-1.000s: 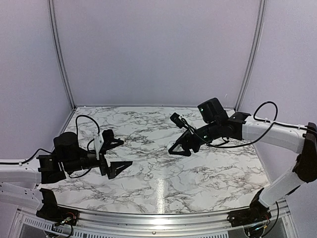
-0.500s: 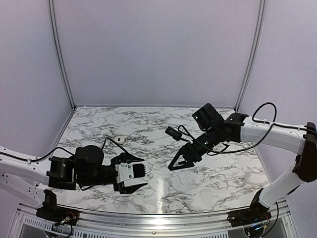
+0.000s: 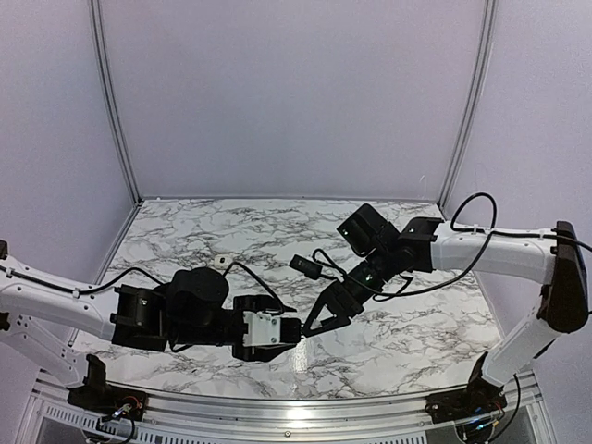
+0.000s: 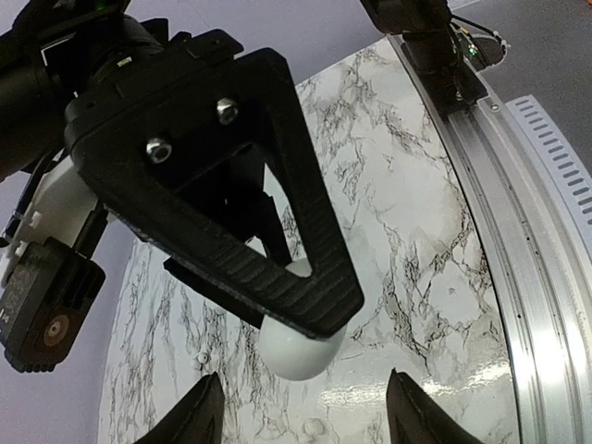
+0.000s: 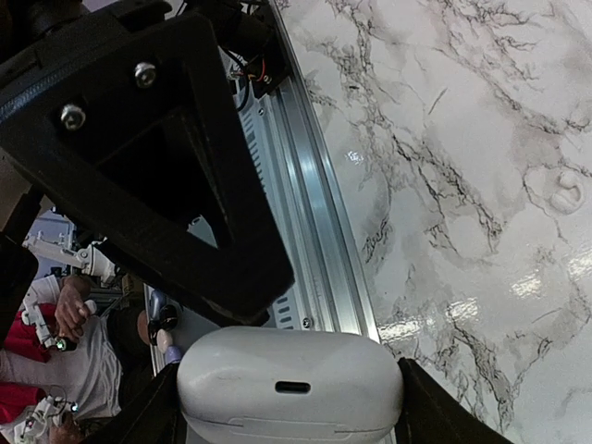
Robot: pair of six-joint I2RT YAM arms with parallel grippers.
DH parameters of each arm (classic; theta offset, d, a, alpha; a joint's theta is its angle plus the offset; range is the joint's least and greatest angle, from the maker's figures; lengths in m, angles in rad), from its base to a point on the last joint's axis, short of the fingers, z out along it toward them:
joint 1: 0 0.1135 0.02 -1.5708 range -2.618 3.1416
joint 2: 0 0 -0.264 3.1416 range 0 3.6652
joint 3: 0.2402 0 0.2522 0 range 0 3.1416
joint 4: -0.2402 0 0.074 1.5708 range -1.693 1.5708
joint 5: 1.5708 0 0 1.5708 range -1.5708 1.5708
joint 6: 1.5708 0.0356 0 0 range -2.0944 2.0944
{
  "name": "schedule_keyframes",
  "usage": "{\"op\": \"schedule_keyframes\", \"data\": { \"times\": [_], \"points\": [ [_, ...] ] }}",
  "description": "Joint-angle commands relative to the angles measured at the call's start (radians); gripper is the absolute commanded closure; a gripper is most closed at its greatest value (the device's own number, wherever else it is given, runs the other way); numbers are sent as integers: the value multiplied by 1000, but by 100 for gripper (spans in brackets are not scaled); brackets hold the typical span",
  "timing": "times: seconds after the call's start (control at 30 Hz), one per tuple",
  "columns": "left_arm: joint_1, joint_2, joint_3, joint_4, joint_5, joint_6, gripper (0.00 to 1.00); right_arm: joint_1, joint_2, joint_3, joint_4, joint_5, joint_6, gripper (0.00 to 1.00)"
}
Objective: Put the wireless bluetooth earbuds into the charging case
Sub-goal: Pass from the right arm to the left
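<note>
Case (image 5: 291, 384) clamped in right gripper (image 5: 287, 416), bottom centre of right-wrist frame; left gripper (image 4: 305, 407) jaws apart.

No text, label, brand or number can be read in any view.
The charging case (image 5: 291, 384) shows a plain white shell with one small dark slot and no print. The white block (image 3: 266, 327) at the near middle of the top view carries a few dark specks, too small to read.
</note>
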Motion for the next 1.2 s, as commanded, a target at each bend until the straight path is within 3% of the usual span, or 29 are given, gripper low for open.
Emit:
{"op": "schedule_keyframes", "data": {
  "times": [0.0,0.8,1.17],
  "points": [
    [-22,21,43,-39,-4,46,40,12,6,40,31,-33,22,50],
    [-51,86,92,-71,16,94,66,36,35,31,36,-65,10,51],
    [-66,97,105,-85,4,99,85,41,30,30,33,-75,10,51]
  ]
}}
